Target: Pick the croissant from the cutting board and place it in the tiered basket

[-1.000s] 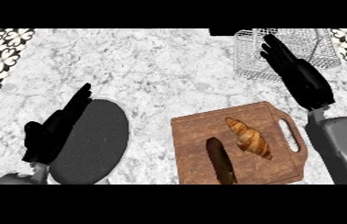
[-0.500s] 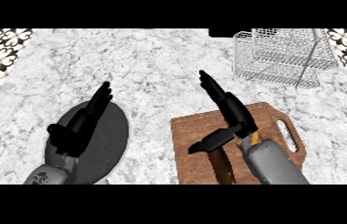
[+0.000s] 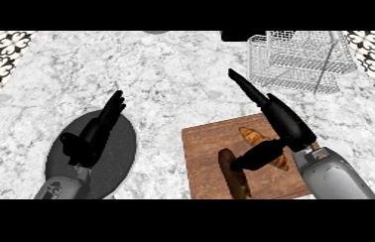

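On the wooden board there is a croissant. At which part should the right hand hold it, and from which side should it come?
Probably across the thick middle of the croissant, coming from above. It lies flat on the cutting board, long axis running diagonally, so thumb and fingers fit either side of its narrow width. The right hand is open above it, thumb hiding its nearer half. The dark long thing lies at its left.

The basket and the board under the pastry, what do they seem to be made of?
The tiered basket looks like thin metal wire, pale and see-through in a grid mesh. The cutting board looks like wood: brown, matte, with faint grain streaks. Neither can be told for certain from looks alone.
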You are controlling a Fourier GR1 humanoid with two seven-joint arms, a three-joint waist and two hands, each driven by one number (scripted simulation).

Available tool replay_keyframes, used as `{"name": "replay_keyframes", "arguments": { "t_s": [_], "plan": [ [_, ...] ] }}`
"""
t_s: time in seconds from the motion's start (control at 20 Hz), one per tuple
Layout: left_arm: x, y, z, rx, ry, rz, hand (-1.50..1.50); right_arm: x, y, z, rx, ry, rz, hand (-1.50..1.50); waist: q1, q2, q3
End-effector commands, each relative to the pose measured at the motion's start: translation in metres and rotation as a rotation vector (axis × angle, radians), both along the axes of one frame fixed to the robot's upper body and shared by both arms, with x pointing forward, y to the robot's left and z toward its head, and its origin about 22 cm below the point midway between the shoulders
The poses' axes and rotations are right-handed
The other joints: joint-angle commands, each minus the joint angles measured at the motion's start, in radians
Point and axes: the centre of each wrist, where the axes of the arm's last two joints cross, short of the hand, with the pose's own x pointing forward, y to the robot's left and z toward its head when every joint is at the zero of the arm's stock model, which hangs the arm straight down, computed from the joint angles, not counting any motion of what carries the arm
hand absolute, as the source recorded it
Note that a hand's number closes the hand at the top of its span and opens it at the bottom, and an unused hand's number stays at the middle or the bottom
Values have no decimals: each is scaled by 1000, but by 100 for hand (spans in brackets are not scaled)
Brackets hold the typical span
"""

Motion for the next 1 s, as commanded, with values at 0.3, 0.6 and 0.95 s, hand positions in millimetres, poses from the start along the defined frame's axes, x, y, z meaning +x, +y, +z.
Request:
{"name": "replay_keyframes", "arguments": {
  "t_s": [0.3, 0.6, 0.95],
  "plan": [
    [-2, -1, -3, -16, 17, 11, 0, -17, -26, 85, -920, -55, 63, -150, -3, -9, -4],
    [8, -1, -2, -2, -13, 5, 0, -73, -3, 110, -1016, 19, 125, -150, -7, 0, 1],
    [6, 0, 2, -21, -18, -18, 0, -78, 13, 103, -1025, 54, 12, -150, 20, 7, 3]
  ]
}}
